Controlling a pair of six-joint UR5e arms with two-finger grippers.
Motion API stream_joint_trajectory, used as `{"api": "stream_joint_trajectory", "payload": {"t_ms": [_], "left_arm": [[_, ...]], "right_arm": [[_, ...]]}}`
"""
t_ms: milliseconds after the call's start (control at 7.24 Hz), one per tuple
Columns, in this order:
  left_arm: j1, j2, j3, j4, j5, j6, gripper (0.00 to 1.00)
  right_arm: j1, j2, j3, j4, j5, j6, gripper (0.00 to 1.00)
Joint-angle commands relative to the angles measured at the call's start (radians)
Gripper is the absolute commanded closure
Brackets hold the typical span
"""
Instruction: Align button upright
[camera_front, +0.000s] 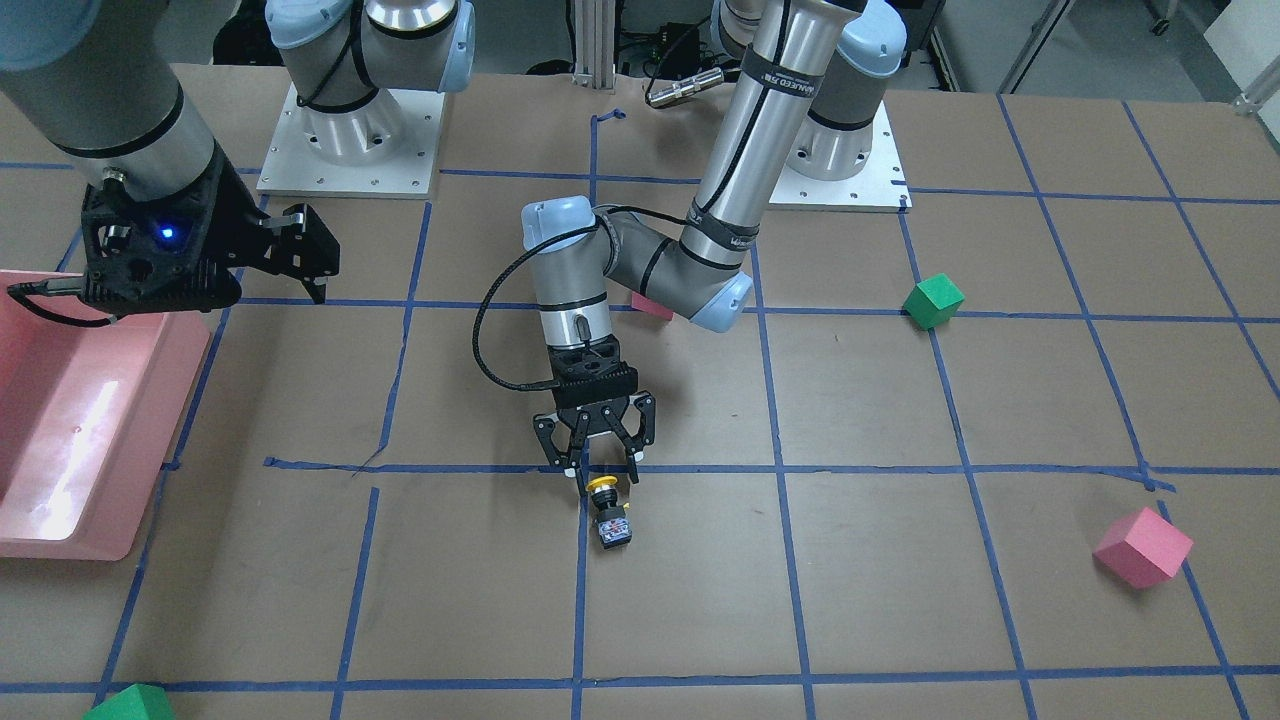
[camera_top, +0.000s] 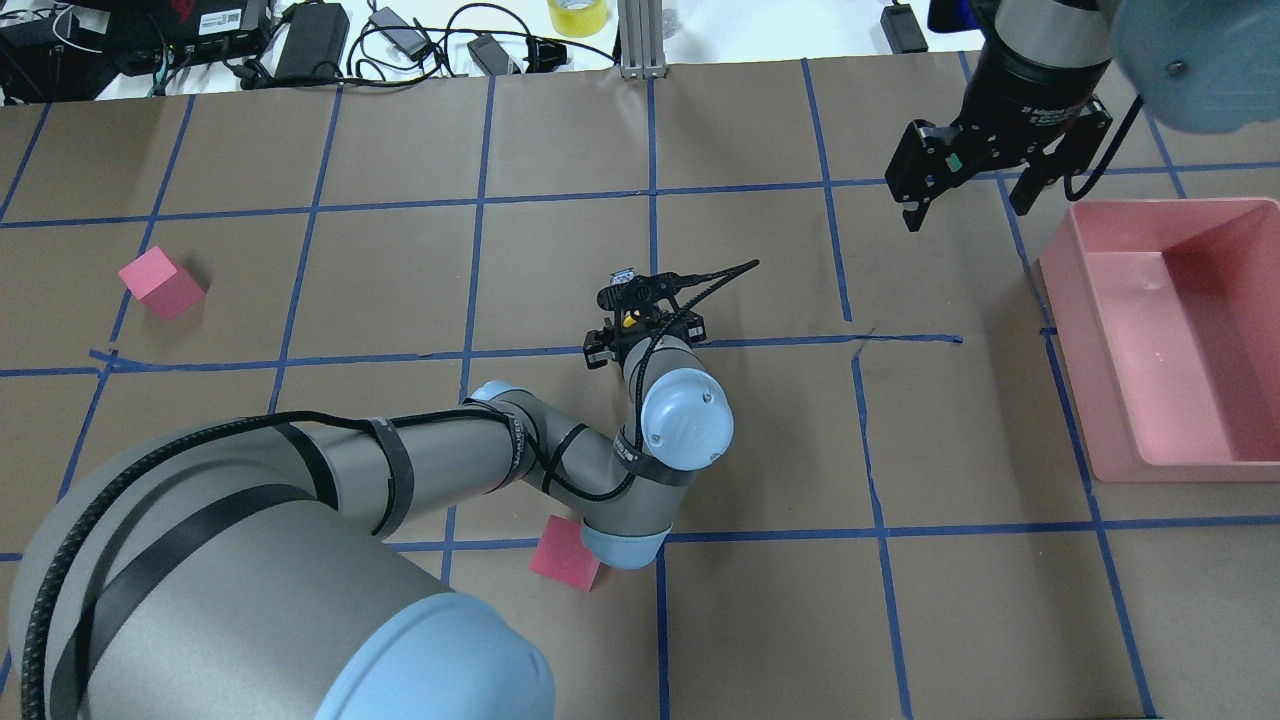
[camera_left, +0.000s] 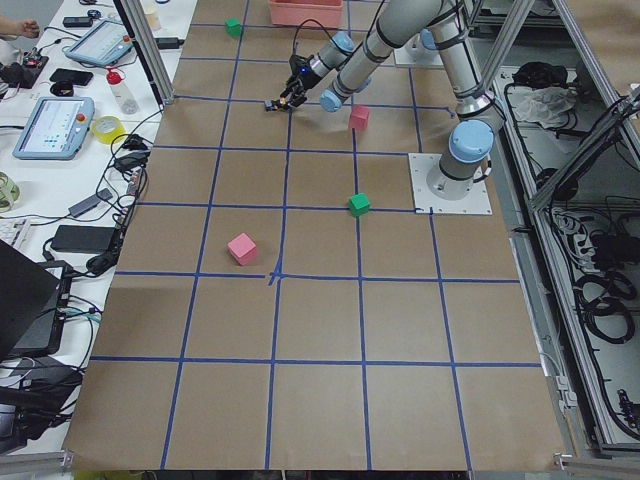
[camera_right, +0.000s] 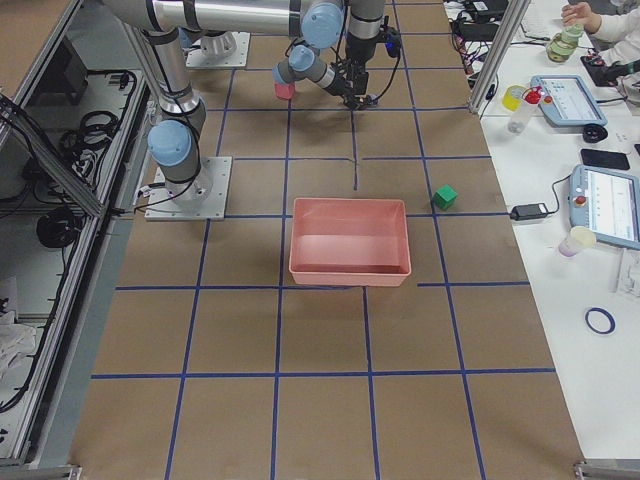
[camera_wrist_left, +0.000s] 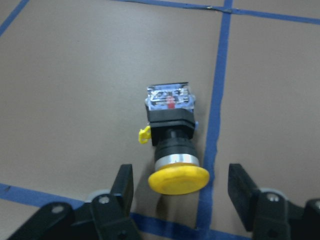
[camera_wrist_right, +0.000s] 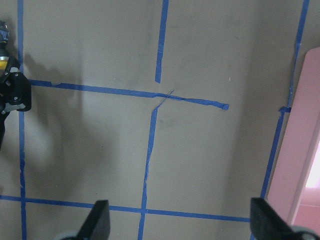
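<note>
The button (camera_wrist_left: 171, 142) lay on its side on the brown paper of the counter (camera_front: 860, 560), just beside a blue tape line (camera_wrist_left: 216, 110). In the left wrist view its yellow cap (camera_wrist_left: 178, 179) pointed toward the camera and its black body, ending in a clear-and-white terminal block, pointed away.

The left claw (camera_front: 601, 464) hung directly over the cap, its jaws spread wide with a finger on either side and neither finger touching the button. In the overhead view the claw and wrist covered most of the button (camera_top: 629, 318); only a speck of yellow and a pale end showed past the black fingers. In the front-facing view the button (camera_front: 609, 514) showed nearly whole just below the fingertips.

The right claw (camera_top: 968, 205) hovered above the counter near the pink bin (camera_top: 1165, 340), well apart from the button, its jaws wide and holding nothing. Its fingertips showed at the bottom edge of the right wrist view.

One pink cube (camera_top: 565, 553) sat partly hidden under the left arm's elbow. Another pink cube (camera_front: 1142, 547) and a green cube (camera_front: 933, 300) stood in the open, and a second green cube (camera_front: 130, 703) was cut off by the frame's lower edge.
</note>
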Motion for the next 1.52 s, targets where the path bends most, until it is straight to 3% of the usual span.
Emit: {"api": "stream_joint_trajectory", "payload": {"t_ms": [0, 414, 690, 828, 1381], "left_arm": [[0.001, -0.003, 0.001, -0.001, 0.012, -0.045, 0.45], [0.001, -0.003, -0.001, -0.004, 0.002, -0.049, 0.50], [0.010, 0.024, 0.011, -0.033, 0.002, -0.020, 0.66], [0.028, 0.047, 0.039, -0.070, -0.001, 0.019, 0.70], [0.137, 0.219, 0.113, -0.561, -0.300, -0.013, 0.68]], "right_arm": [[-0.002, 0.000, 0.002, 0.000, -0.002, 0.000, 0.00], [-0.004, 0.000, 0.038, -0.003, -0.002, 0.003, 0.00], [-0.004, 0.000, 0.038, -0.001, -0.002, 0.005, 0.00], [-0.004, 0.000, 0.038, -0.001, -0.002, 0.003, 0.00], [-0.004, 0.000, 0.045, 0.000, 0.000, 0.005, 0.00]]}}
